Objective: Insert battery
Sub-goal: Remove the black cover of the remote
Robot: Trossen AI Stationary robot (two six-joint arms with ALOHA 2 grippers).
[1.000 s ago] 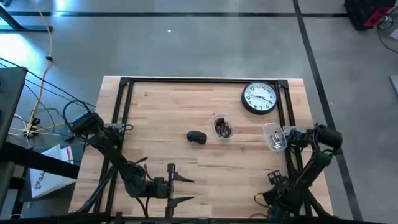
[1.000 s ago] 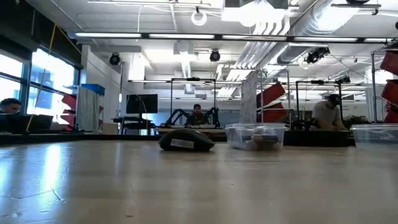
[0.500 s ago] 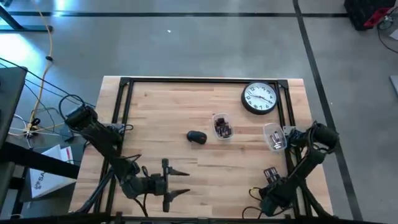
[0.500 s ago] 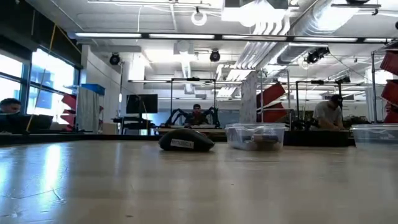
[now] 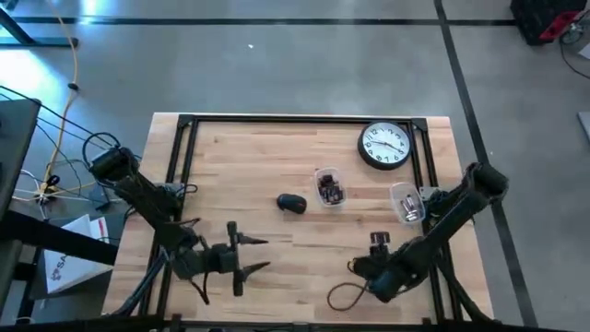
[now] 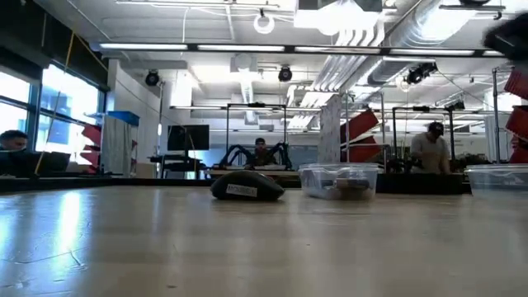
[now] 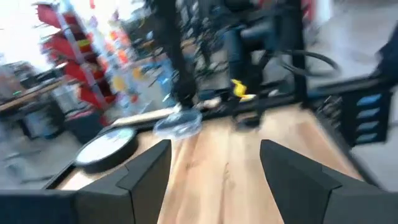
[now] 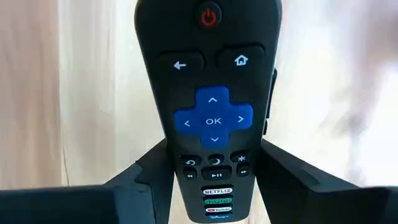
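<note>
**Remote gripped over the near right of the table**

My right gripper [image 8: 211, 180] clasped a black remote [image 8: 210, 93]: glossy plastic, blue cross pad, red power button. Only the right wrist view showed those buttons; from above I saw a small dark slab [image 5: 378, 242]. The left gripper [image 5: 251, 254] hung with fingers spread apart over the pale wooden table [image 5: 240, 157]. A clear tub of batteries [image 5: 329, 187] sat mid-table, beside a black mouse [image 5: 291, 204].

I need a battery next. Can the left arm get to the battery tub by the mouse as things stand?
Probably yes. The left hand is open and empty, and bare wood lies between it and the tub; only the mouse sits near that path. The right hand holds the remote.
</note>
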